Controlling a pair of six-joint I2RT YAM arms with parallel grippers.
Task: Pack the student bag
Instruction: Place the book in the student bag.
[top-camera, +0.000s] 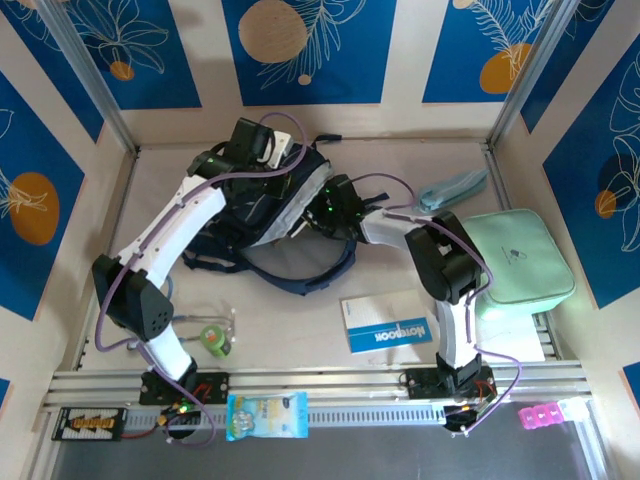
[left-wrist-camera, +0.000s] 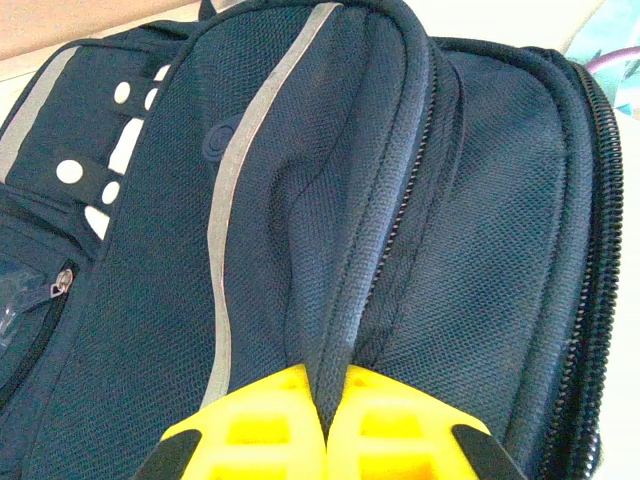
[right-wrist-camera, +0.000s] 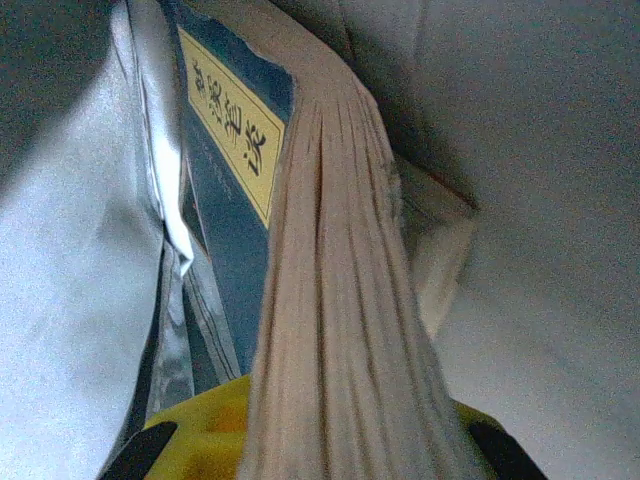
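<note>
Pale table carries the navy-blue fabric backpack; left fingers pinch its seam, right fingers, inside, clamp a thick blue-covered book.

NOTEBOOK stands in white on the blue band of the notebook, upside down in the top view, at five o'clock from the student bag; the book bears a yellow label whose dark characters are too blurred to read; the mint-green case has an emblem too small to read.
</note>
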